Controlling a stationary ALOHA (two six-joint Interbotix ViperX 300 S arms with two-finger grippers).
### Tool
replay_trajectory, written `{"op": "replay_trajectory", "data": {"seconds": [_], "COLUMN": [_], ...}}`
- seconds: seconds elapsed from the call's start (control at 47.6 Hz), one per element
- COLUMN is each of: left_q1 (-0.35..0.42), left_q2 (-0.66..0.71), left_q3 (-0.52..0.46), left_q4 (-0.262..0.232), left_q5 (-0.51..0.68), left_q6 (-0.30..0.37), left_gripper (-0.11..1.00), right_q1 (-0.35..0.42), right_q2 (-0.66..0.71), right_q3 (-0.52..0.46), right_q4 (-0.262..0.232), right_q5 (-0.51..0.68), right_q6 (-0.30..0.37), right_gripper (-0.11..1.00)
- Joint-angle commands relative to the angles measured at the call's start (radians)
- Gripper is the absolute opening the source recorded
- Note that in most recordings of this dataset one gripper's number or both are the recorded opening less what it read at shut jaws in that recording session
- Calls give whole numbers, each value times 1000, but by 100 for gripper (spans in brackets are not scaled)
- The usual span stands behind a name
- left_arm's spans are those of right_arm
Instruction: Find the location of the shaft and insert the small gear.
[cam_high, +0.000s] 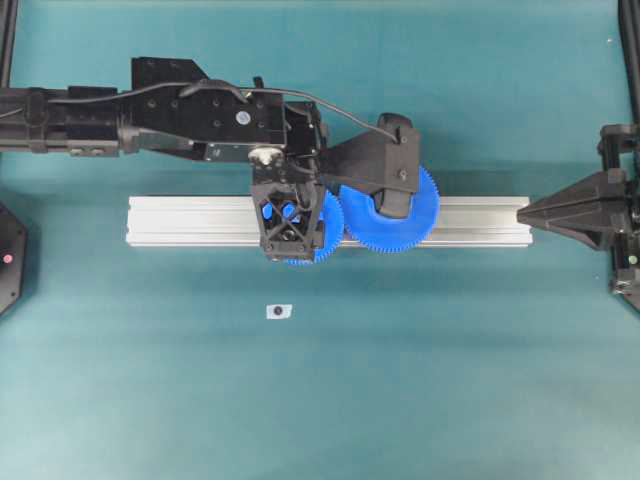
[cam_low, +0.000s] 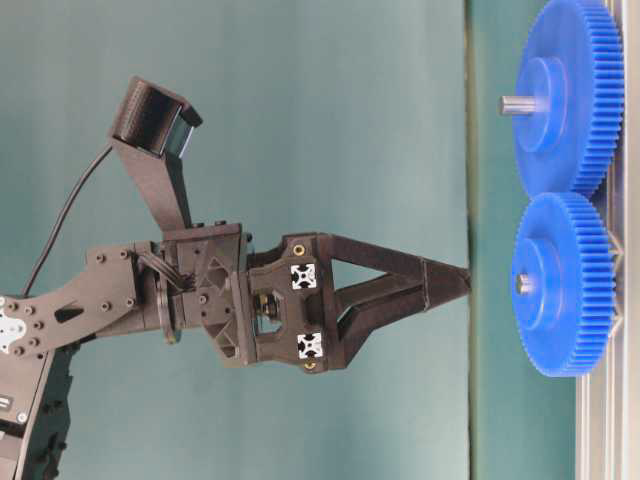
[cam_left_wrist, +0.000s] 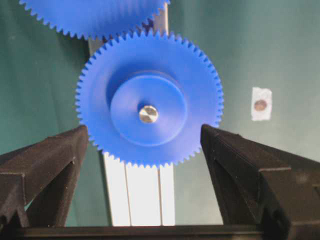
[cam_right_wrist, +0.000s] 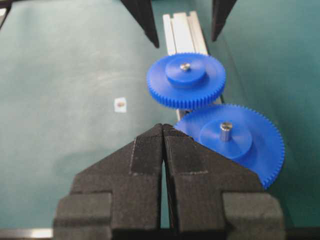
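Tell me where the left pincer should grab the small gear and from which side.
Grip the small gear by its raised round hub, coming straight down from above. It lies flat on the rail with a pin tip through its hub, but the hub still offers two opposite faces. The left pincer is open wider than the hub; avoid the side meshing with the large gear.

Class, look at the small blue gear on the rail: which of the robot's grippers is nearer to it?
Left. The left gripper, open, hangs right over the small gear, a finger on either side. The right gripper, shut, waits at the rail's far end, beyond the larger gear.
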Motion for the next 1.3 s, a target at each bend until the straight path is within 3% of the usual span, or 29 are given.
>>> {"op": "replay_trajectory", "data": {"seconds": [0.0,1.282], "left_q1": [-8,-21], "left_q2": [-49,-132], "left_q3": [-26,-26], "left_q4": [5,5], "left_q5": [-3,11], "left_q6": [-2,-34], "left_gripper": [87,87], "right_q1": [-2,-2], "right_q2": [6,6], "right_q3": [-11,-12], "right_q4": [3,3], "right_q5": [-6,-6], "right_q6": [11,11], "right_gripper": [-1,-1]}}
